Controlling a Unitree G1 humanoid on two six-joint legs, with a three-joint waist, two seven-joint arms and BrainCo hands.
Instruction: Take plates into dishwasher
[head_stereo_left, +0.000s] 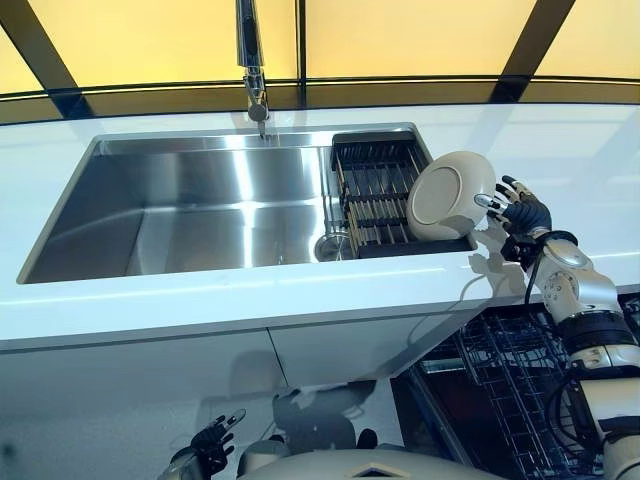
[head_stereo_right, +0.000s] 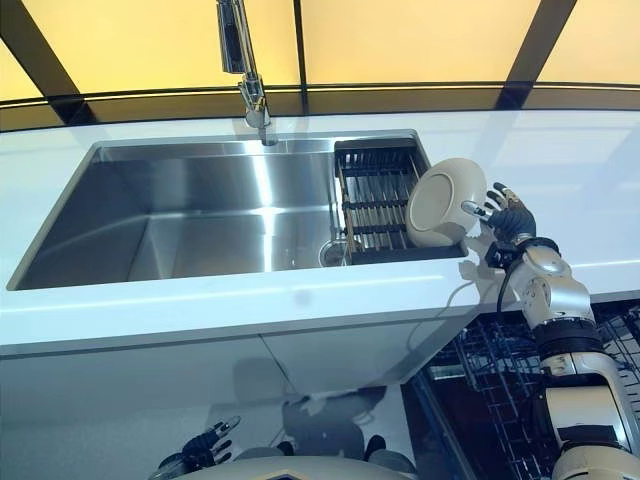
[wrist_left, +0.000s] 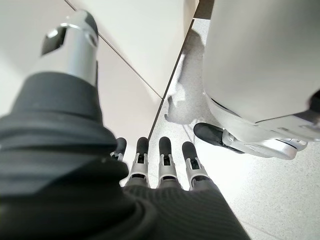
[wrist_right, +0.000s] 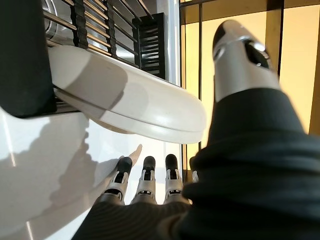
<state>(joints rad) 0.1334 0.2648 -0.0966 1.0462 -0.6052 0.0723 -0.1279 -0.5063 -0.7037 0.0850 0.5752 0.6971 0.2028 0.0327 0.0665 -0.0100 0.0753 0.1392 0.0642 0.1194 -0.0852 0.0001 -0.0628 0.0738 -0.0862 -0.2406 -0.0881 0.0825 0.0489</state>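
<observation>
A cream plate (head_stereo_left: 448, 193) stands tilted on edge in the black drying rack (head_stereo_left: 370, 180) at the sink's right end, its underside facing me. My right hand (head_stereo_left: 522, 215) is at the plate's right rim, the silver thumb tip touching it. In the right wrist view the plate's rim (wrist_right: 130, 105) lies in the gap between my straight fingers (wrist_right: 145, 180) and the thumb, with nothing curled round it. My left hand (head_stereo_left: 210, 445) hangs low by the cabinet front, fingers (wrist_left: 160, 160) relaxed and holding nothing.
The steel sink basin (head_stereo_left: 200, 200) lies left of the rack, with the faucet (head_stereo_left: 252, 70) over its back edge. A white counter (head_stereo_left: 250, 300) runs all round. The open dishwasher's wire basket (head_stereo_left: 510, 390) sits below the counter at the lower right.
</observation>
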